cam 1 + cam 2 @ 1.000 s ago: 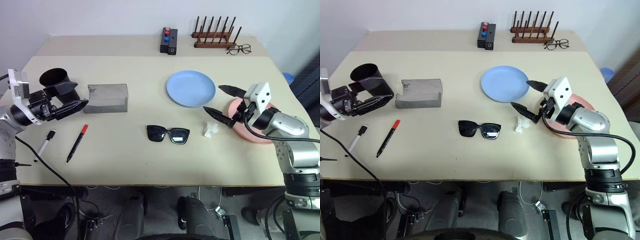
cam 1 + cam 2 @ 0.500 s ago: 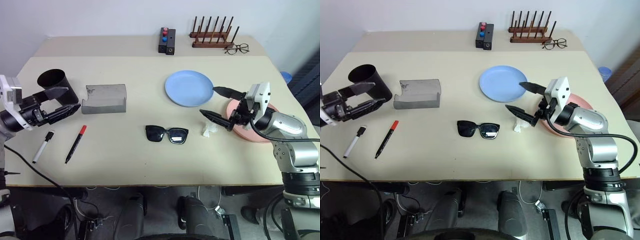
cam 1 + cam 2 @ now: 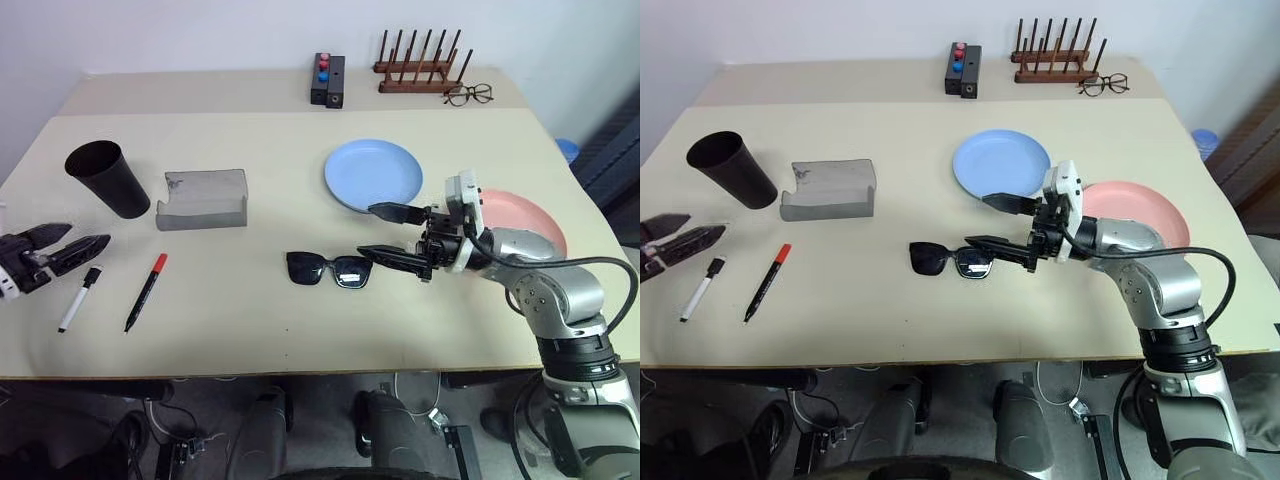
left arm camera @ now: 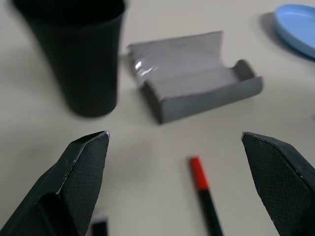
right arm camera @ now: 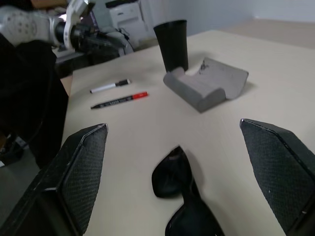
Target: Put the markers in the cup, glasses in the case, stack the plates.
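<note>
The black cup (image 3: 108,178) stands upright at the table's left, with the grey case (image 3: 203,199) lying open beside it. Nearer the front edge lie the red-capped marker (image 3: 146,291) and the white marker (image 3: 76,299). My left gripper (image 3: 88,236) is open, low over the table, just left of the white marker and in front of the cup. The black glasses (image 3: 328,270) lie mid-table. My right gripper (image 3: 366,230) is open, pointing left, its fingertips just right of the glasses. Behind it lies the blue plate (image 3: 373,175), and the pink plate (image 3: 520,225) lies to its right.
Along the back of the table stand a wooden rack (image 3: 420,70), wire-framed eyeglasses (image 3: 470,95) and a black box with red and blue buttons (image 3: 331,80). The table's front edge runs close to the markers.
My right gripper swung left from over the pink plate to the glasses' right side. My left gripper drew away from the cup, left and down, toward the white marker. Both stayed open.
</note>
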